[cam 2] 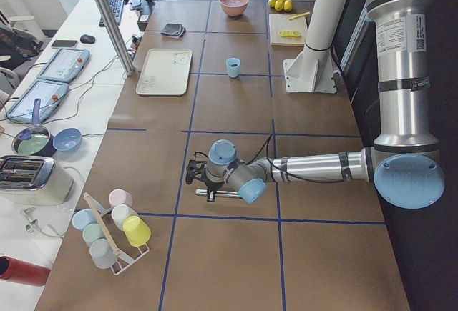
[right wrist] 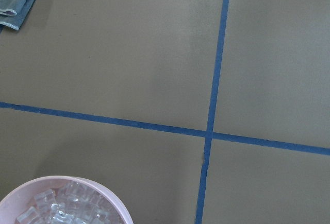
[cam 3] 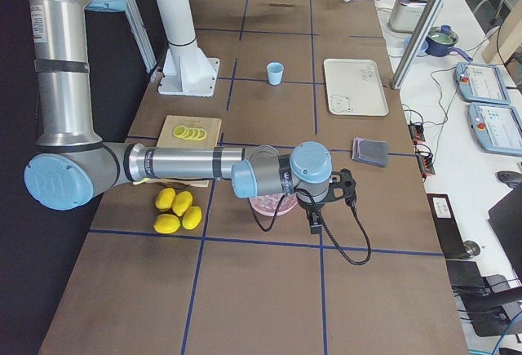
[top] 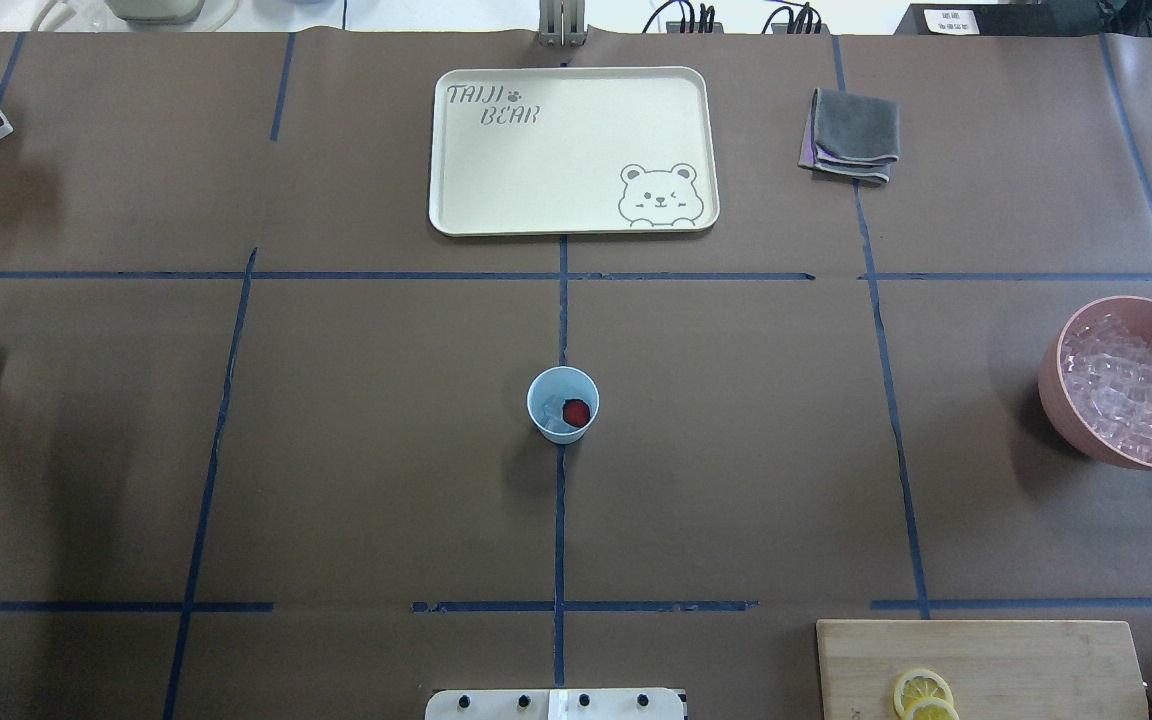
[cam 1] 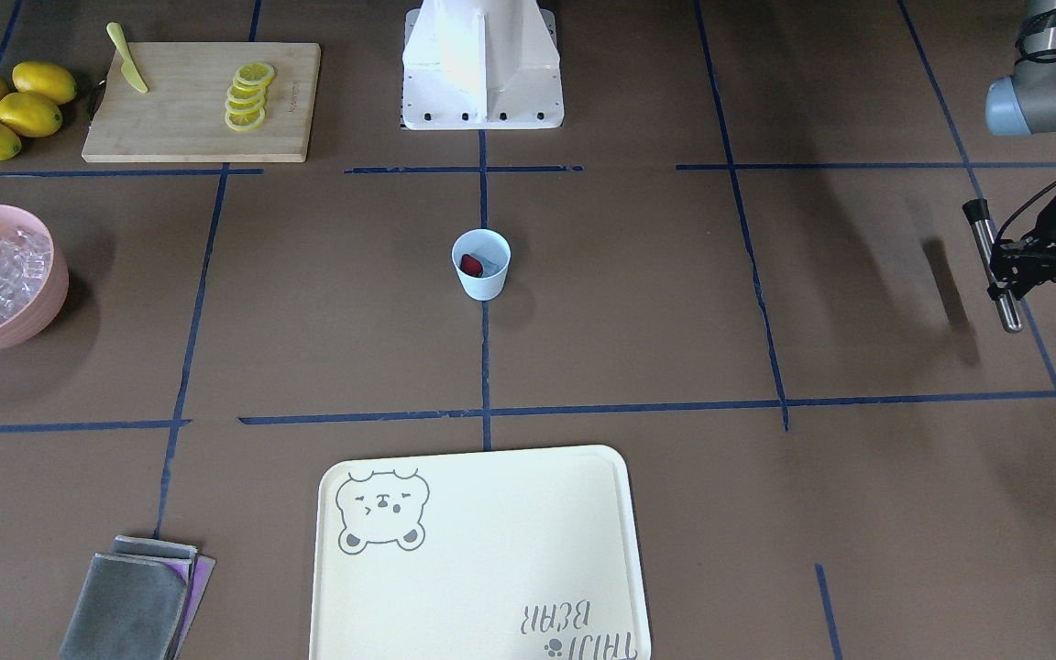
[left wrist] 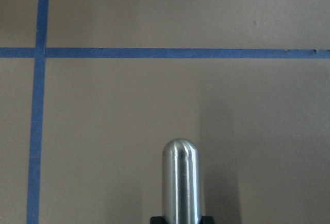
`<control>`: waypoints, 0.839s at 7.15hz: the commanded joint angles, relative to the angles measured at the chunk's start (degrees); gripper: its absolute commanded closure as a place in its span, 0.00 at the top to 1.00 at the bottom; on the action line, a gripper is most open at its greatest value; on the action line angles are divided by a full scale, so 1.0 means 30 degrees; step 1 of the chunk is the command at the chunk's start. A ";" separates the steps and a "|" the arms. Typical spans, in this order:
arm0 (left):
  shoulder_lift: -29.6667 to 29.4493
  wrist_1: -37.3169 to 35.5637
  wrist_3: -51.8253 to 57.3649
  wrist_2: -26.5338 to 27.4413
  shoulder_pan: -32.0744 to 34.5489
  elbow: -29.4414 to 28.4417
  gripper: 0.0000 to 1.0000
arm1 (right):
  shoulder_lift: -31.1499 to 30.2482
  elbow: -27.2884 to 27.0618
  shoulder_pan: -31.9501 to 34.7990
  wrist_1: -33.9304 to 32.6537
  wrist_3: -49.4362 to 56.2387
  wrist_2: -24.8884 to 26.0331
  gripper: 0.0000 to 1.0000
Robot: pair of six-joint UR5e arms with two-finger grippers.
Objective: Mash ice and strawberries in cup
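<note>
The pale blue cup (cam 1: 480, 275) stands upright at the table's middle, also in the overhead view (top: 540, 398). Inside it lie a dark red strawberry piece (top: 576, 412) and a few clear ice cubes (top: 552, 418). My left gripper (cam 1: 1005, 270) hovers far off to the robot's left, shut on a steel rod with a rounded tip (left wrist: 180, 183), held above bare table. My right gripper (cam 3: 326, 196) shows only in the exterior right view, beside the pink bowl; I cannot tell whether it is open or shut.
A pink bowl (top: 1054, 395) full of ice cubes sits at the robot's right. A cream bear tray (top: 456, 215), a folded grey cloth (top: 851, 135), a cutting board (cam 1: 180, 128) with lemon slices, whole lemons (cam 1: 10, 110) and a cup rack (cam 2: 111, 232) are also there.
</note>
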State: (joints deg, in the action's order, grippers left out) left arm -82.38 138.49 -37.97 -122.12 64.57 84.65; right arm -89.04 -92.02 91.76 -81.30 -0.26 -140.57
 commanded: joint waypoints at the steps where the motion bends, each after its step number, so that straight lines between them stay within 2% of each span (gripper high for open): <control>1: -0.0020 0.0096 0.0175 0.0596 0.0040 -0.0472 0.00 | 0.0001 0.0000 -0.0030 0.0000 0.0000 0.0010 1.00; 2: -0.0049 0.0125 0.0088 0.1410 0.0011 -0.0474 0.00 | 0.0001 0.0029 -0.0030 0.0000 0.0000 0.0010 1.00; 6: -0.0079 0.0155 -0.0206 0.1506 -0.0018 -0.0474 0.00 | 0.0001 0.0029 -0.0030 0.0000 0.0029 0.0039 1.00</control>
State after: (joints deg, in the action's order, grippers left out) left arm -82.59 138.95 -38.39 -117.66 64.54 83.12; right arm -89.03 -91.94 91.67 -81.30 -0.24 -140.50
